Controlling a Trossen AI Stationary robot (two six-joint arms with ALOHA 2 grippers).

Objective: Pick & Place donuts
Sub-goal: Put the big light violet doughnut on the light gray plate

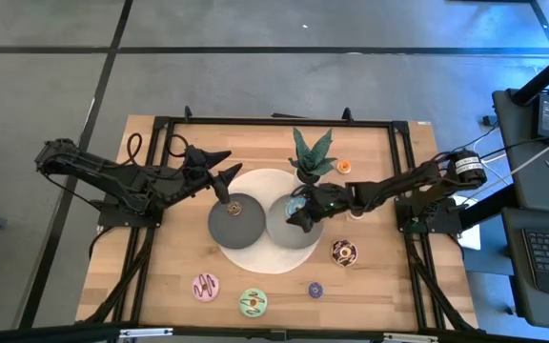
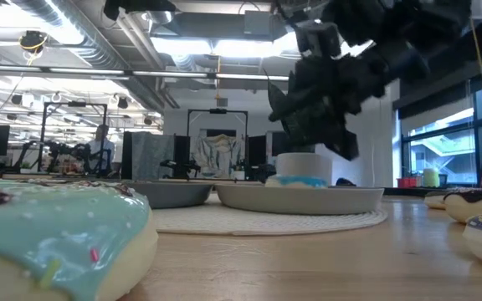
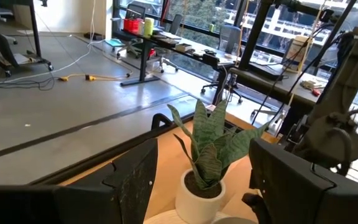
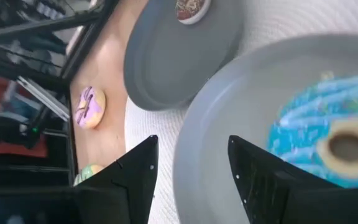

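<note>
A blue-iced donut [image 4: 337, 140] lies in the right grey dish [image 1: 289, 238] on the round white mat [image 1: 255, 255]. My right gripper [image 4: 191, 165] hovers open just above this dish's rim, beside the donut, with nothing between its fingers. A brown donut [image 1: 235, 205] sits in the left grey dish [image 1: 229, 227]. My left gripper [image 1: 231, 164] waits open, raised above the far rim of that dish. On the bare wood lie a brown donut [image 1: 343, 252], a pink donut [image 1: 205, 286], a green donut [image 1: 253, 302], a purple mini donut [image 1: 315, 290] and an orange mini donut [image 1: 343, 166].
A potted plant [image 1: 311, 157] in a white pot stands just beyond the mat, between the two arms. A black frame [image 1: 274, 122] runs round the table's edges. The loose donuts lie along the near side and the right, with the orange one at the far side beside the plant, and the green one [image 2: 57, 234] fills the low view's foreground.
</note>
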